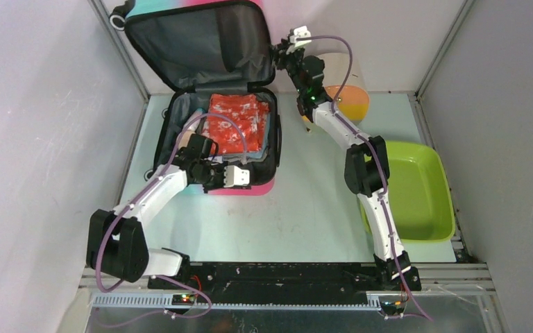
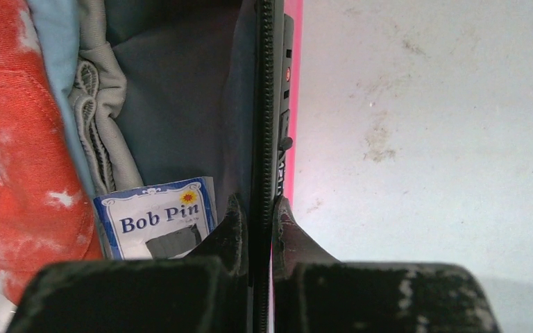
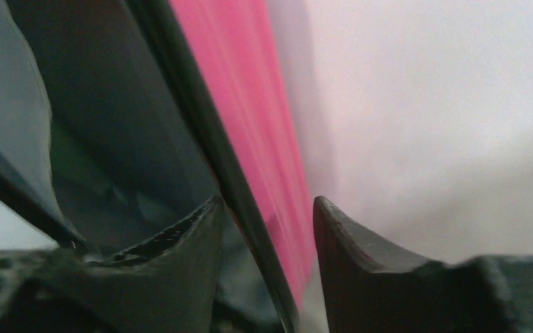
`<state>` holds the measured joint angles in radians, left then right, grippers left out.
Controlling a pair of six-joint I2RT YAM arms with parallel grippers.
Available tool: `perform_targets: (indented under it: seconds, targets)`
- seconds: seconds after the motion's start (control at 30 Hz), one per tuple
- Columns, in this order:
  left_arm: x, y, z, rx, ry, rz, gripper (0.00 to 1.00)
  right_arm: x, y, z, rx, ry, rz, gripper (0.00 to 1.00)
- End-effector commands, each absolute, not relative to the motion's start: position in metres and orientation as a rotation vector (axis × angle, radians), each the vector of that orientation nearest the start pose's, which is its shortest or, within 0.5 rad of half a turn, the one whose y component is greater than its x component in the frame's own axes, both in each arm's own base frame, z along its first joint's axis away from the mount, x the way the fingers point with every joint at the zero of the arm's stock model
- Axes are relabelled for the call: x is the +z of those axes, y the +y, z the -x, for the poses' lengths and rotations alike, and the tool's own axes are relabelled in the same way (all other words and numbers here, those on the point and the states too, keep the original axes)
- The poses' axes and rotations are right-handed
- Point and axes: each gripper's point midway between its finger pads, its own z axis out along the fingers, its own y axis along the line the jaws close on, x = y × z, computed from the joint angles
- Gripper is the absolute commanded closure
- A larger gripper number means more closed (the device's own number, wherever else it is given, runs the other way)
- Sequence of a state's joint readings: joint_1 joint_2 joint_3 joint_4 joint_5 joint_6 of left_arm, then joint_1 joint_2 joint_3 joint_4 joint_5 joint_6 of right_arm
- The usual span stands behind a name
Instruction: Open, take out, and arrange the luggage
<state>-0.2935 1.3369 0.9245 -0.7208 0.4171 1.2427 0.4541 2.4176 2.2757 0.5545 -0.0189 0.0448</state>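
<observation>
The luggage [image 1: 180, 132] lies open at the back left of the table, its lid [image 1: 201, 41] standing upright with dark grey lining facing me. An orange-red cloth [image 1: 236, 121] fills the base. My left gripper [image 1: 250, 177] is shut on the luggage's front rim; in the left wrist view the jaws [image 2: 258, 201] pinch the black zipper trim [image 2: 265, 104]. A "Bob Pin" card [image 2: 156, 218], grey fabric [image 2: 97, 118] and the orange cloth [image 2: 14, 152] lie inside. My right gripper [image 1: 280, 54] is at the lid's right edge, open, its fingers [image 3: 265, 202] straddling the black trim and pink shell [image 3: 250, 104].
A lime-green tray [image 1: 416, 187] sits at the right of the table beside the right arm. A beige cylinder with an orange face [image 1: 347, 97] stands behind the right arm at the back. Enclosure walls close in on the left, back and right.
</observation>
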Motion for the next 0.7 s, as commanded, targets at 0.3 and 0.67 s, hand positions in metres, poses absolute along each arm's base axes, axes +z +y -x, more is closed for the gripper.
perform_targets:
  seconds: [0.3,0.67]
  targets:
    - [0.115,-0.077,-0.342,0.150,1.710,-1.940,1.00,0.472,0.289,-0.540,0.426,1.022,0.283,0.41]
    - [0.130,-0.082,-0.346,0.291,1.687,-1.871,0.57,0.449,0.297,-0.516,0.399,1.084,0.342,0.37]
